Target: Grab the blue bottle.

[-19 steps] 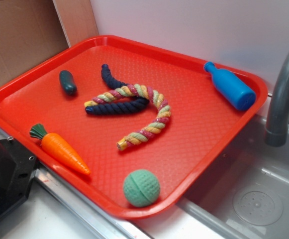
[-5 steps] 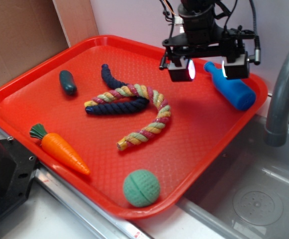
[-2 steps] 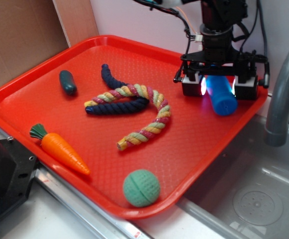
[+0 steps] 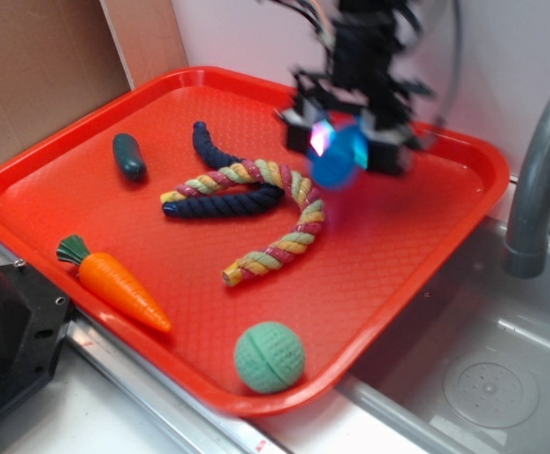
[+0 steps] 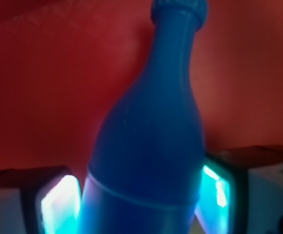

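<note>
Nearest the exterior camera, green knitted ball [image 4: 269,357] on the front part of the red tray [image 4: 104,123], close to the rim. Left of it, orange toy carrot [image 4: 115,282] with green top, lying slantwise along the near-left edge. Mid-tray, multicoloured twisted rope [image 4: 284,213] curved in a hook, crossing over a dark navy rope [image 4: 220,183] and touching it. Farther left, small dark green cucumber-like toy [image 4: 129,156], well apart from the ropes. Toward the far right part of the tray, gripper [image 4: 344,144] blurred by motion, jaws closed on the blue bottle [image 4: 339,156]; round base of the bottle facing the camera, lit pads [image 4: 319,139] glowing on either side of it. Bottle seemingly raised off the tray surface, though blur prevents certainty. In the wrist view, blue bottle [image 5: 151,141] filling the frame, fat body clamped between the two glowing cyan pads [image 5: 58,204], narrow neck and cap pointing away over red tray [image 5: 44,87]. Beyond the tray at right, grey faucet [image 4: 540,170] over a steel sink [image 4: 483,378]; behind, white wall and brown cardboard [image 4: 38,66] at far left.
</note>
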Controlling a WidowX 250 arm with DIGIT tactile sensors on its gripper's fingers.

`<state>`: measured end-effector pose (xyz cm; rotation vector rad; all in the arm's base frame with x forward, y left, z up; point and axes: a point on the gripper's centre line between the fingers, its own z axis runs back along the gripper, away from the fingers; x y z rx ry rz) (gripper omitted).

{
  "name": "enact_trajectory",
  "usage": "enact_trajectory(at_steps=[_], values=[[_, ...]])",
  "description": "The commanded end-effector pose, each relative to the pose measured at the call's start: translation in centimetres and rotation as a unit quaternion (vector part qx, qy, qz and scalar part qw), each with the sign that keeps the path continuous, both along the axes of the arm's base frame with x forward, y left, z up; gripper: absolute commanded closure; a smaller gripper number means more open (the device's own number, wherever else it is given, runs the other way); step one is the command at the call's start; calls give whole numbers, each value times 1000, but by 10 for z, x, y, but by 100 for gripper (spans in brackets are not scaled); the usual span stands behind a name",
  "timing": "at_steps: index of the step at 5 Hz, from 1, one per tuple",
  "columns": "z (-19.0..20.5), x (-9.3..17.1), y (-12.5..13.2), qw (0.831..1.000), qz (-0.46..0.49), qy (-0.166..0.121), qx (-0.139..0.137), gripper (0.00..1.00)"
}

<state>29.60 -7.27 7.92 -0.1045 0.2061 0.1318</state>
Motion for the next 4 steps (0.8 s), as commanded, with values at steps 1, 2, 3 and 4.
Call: enact_trajectory(at_steps=[1, 2, 3, 4], values=[[77, -30, 70, 986, -90, -131, 53, 100], [86, -51, 79, 987, -45, -150, 42, 100], [91, -66, 80, 983, 7, -173, 53, 100], [86, -61, 77, 982, 23, -176, 59, 100]])
